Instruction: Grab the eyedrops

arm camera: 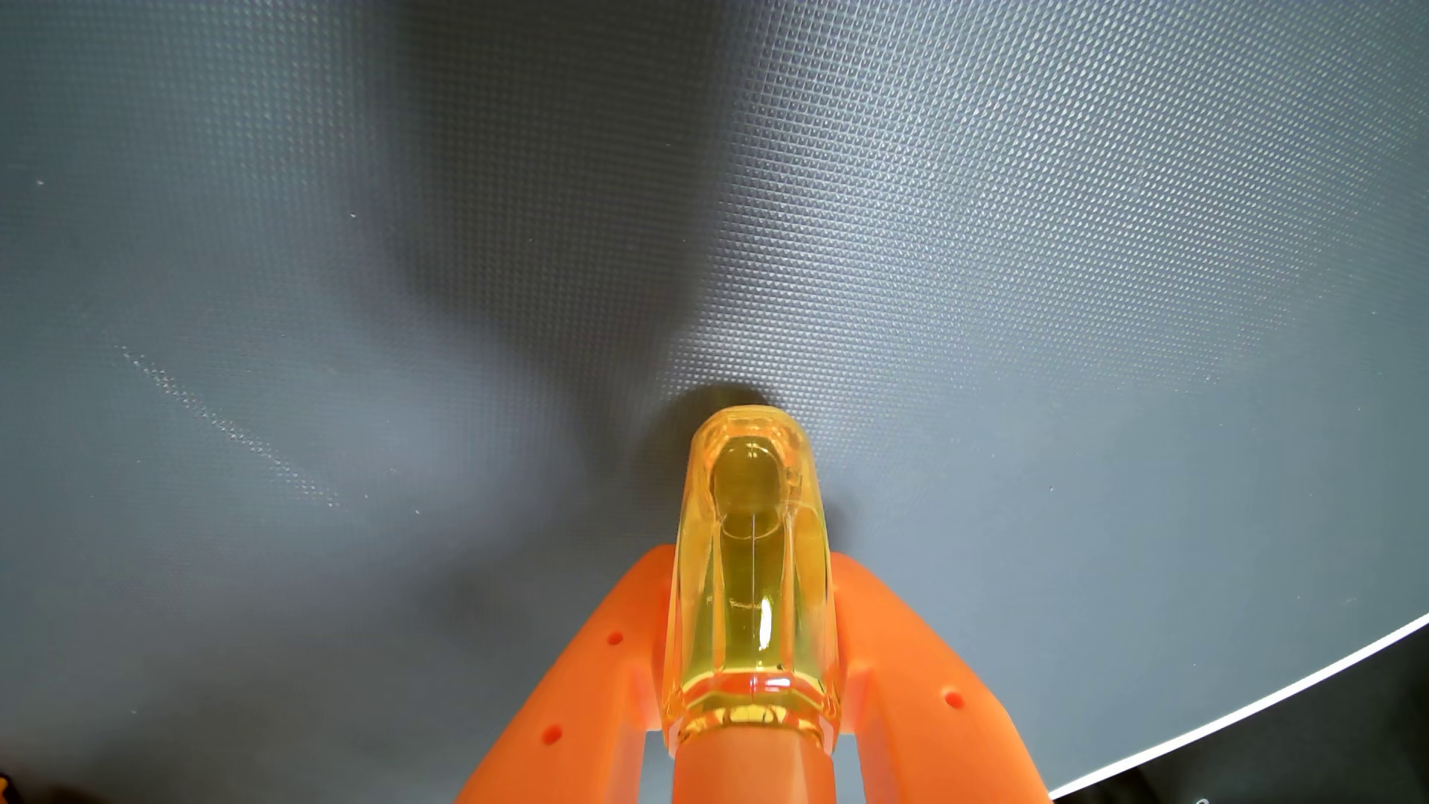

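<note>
- Wrist view: the orange end effector (748,564) is clamped on the eyedrops (748,572), one finger pressing each flat side of the clear yellow bottle.
- The bottle's orange cap end points back toward the camera and its base away, over the grey textured tabletop (1082,309). Judging by its shadow, the base sits near or on the surface.
- Faint embossed lettering on the bottle is too small to read.

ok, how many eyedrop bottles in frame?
1. The yellow eyedrop bottle sits low centre in the wrist view, clamped between the orange claw's two fingers, over the grey mat. Others could lie outside the frame.
</note>
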